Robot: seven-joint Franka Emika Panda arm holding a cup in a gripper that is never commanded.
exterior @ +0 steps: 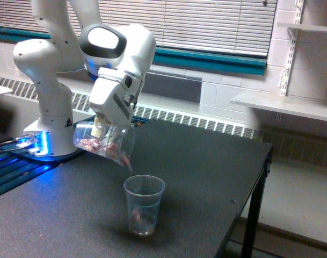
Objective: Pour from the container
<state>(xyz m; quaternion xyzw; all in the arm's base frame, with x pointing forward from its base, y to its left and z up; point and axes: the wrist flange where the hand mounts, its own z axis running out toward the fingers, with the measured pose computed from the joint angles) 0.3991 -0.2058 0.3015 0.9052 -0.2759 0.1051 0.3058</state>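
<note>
Open dark table (206, 161) stretches from three to five o'clock of the small cup (144, 204), nothing standing there. At ten o'clock the tilted tumbler (104, 142) and gripper (107, 129) crowd close above it; the robot base (45, 134) blocks beyond.

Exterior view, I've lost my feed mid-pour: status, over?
Gripper shut on container, tipped mouth-down toward the slimmer cup. Pinkish bits at the lip, some already in the cup. Table otherwise unobstructed.
</note>
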